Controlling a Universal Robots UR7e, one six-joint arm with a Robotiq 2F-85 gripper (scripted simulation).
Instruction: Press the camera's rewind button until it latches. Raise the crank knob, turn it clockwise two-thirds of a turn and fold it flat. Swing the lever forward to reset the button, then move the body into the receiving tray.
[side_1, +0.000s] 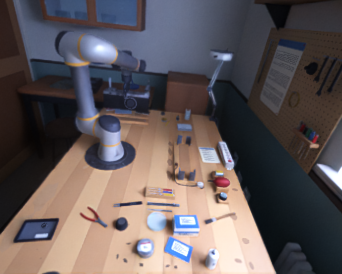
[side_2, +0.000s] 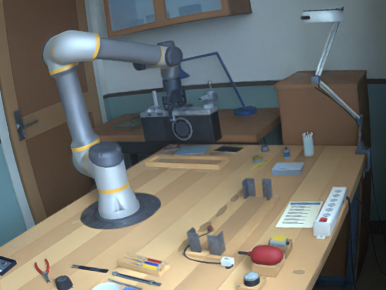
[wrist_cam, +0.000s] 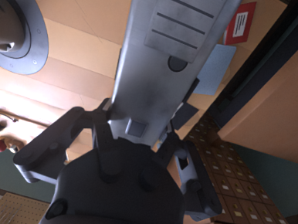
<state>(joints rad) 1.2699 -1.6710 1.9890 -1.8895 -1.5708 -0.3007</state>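
Observation:
The camera body (side_2: 181, 125) hangs in the air above the wooden receiving tray (side_2: 187, 161) at the far end of the bench. It is black with a silver top plate and a round lens ring facing forward (side_1: 129, 101). A crank knob and a lever stick up from its top plate. In the wrist camera the silver top plate (wrist_cam: 162, 65) runs away from the fingers. My gripper (side_2: 171, 106) comes down from above onto the camera's top and is closed on the camera body, carrying it.
A brown cabinet (side_2: 320, 107) stands at the far right corner with a desk lamp (side_2: 325, 45) clamped beside it. Two pairs of grey fixture blocks (side_2: 257, 188) (side_2: 206, 241) stand mid-bench. A power strip (side_2: 330, 204), a red blower (side_2: 265, 255) and hand tools lie nearer.

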